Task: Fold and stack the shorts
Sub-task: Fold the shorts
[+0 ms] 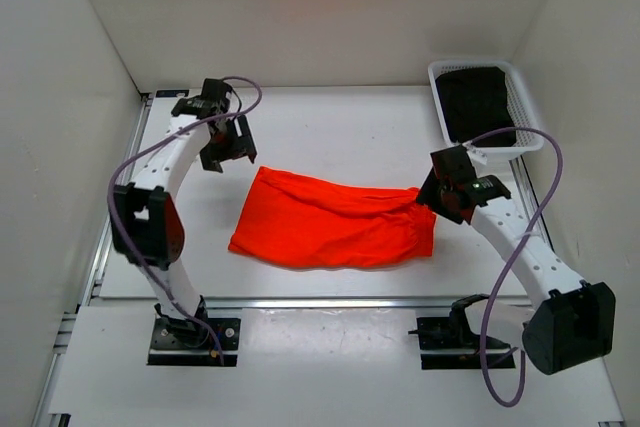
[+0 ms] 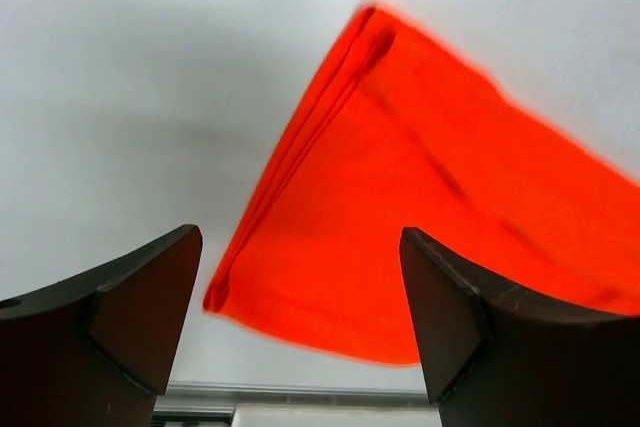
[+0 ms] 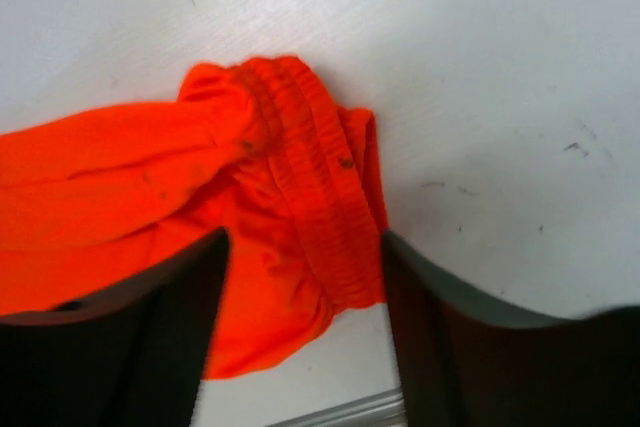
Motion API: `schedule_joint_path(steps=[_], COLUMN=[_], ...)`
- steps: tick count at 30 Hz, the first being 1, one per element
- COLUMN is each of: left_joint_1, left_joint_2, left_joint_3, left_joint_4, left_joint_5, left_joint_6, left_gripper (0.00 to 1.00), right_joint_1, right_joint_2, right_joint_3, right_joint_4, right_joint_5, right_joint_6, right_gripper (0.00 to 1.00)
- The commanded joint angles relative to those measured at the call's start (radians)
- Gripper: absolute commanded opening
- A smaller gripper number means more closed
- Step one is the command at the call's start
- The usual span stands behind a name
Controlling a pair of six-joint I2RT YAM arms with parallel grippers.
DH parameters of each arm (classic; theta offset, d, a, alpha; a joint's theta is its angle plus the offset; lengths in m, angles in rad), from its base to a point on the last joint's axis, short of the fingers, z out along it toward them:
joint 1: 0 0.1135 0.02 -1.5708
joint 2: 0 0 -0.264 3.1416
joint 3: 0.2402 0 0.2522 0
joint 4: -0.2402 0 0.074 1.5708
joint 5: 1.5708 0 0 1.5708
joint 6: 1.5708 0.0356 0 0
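At mid-table the shorts [image 1: 335,222] lie flat and doubled over, waistband at the right, leg hems at the left. Neither arm holds them: the left gripper [image 1: 232,150] hangs wide apart just behind the hem corner, and the right gripper [image 1: 437,199] hovers over the waistband with jaws parted, empty as far as I see. I judge one fold done; another fold and the stacking, perhaps by the dark cloth [image 1: 475,102] in the far-right basket [image 1: 480,63], remain.

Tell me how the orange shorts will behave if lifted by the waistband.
Probably floppy and light: the shorts lie flat in thin folded layers, so they would drape and unfold. The gathered waistband looks thicker, so it should give a firmer hold.
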Motion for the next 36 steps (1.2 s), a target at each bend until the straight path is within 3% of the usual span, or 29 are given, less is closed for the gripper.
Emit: schedule_joint_path(steps=[1,2,5,12,16,20,23,27,30,31,35,36], left_joint_1=[-0.005,-0.005,-0.005,-0.005,-0.005,-0.005,-0.005,-0.014,-0.014,-0.014,-0.003,-0.003], left_joint_2=[-0.152,-0.177,-0.258,-0.294,-0.294,-0.294,-0.294,-0.285,-0.275,-0.263,-0.263,-0.263], left_joint_3=[-0.180,-0.269,-0.375,-0.474,-0.465,-0.465,-0.465,-0.474,-0.474,-0.474,-0.492,-0.492], left_joint_4=[0.042,0.061,0.085,0.105,0.105,0.105,0.105,0.105,0.115,0.115,0.125,0.125], left_joint_5=[-0.007,0.002,0.013,0.022,0.022,0.022,0.022,0.022,0.031,0.031,0.053,0.053], left_joint_6=[-0.004,-0.013,-0.022,-0.022,-0.022,-0.022,-0.022,-0.013,-0.013,-0.013,-0.024,-0.024], left_gripper=[0.91,0.93,0.93,0.93,0.93,0.93,0.93,0.93,0.93,0.93,0.93,0.93], right_joint_1=[-0.023,-0.023,-0.088,-0.224,-0.243,-0.243,-0.243,-0.243,-0.243,-0.243,-0.243,-0.243], right_joint_2=[-0.041,-0.057,-0.143,-0.345,-0.396,-0.425,-0.474,-0.531,-0.496,-0.459,-0.404,-0.404], right_joint_3=[-0.077,-0.122,-0.194,-0.398,-0.528,-0.660,-0.714,-0.782,-0.792,-0.792,-0.727,-0.705], right_joint_4=[-0.034,-0.034,-0.034,0.030,0.179,0.371,0.437,0.536,0.575,0.575,0.560,0.523], right_joint_5=[-0.118,-0.143,-0.250,-0.427,-0.516,-0.505,-0.407,-0.360,-0.347,-0.347,-0.315,-0.283], right_joint_6=[0.027,0.045,0.090,0.202,0.329,0.421,0.450,0.486,0.495,0.495,0.451,0.435], right_gripper=[0.71,0.88,0.96,0.98,0.97,0.94,0.88,0.76,0.60,0.45,0.03,0.00])
